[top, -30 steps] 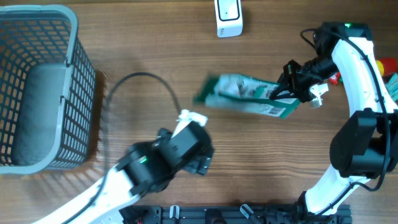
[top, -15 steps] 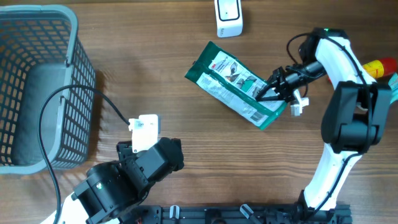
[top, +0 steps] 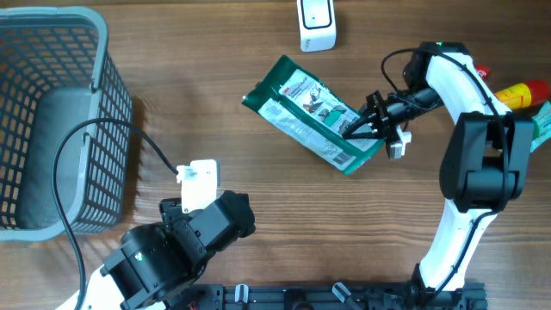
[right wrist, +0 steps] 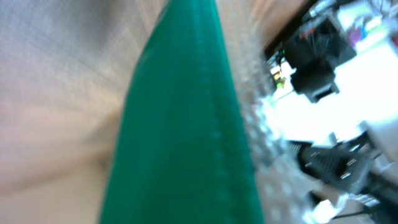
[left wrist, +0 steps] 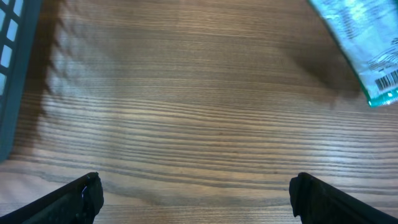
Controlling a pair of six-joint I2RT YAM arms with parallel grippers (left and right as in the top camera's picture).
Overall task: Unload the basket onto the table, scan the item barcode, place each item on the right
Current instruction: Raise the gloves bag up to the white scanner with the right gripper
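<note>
Green packet: flat pouch, green border, white printed panel w/ small picture in ctr. Lies diagonal over table, upper-left to lower-right, right of ctr. Barcode sits on a white patch at its lower-right end (left wrist view); dark shadow on wood just beside that end. Right gripper clamped on packet's lower-right edge; right wrist view blurred, mostly green edge. Left gripper: jaws spread wide, nothing in them, near front edge, well apart from packet. White scanner at far edge; grey basket at left.
</note>
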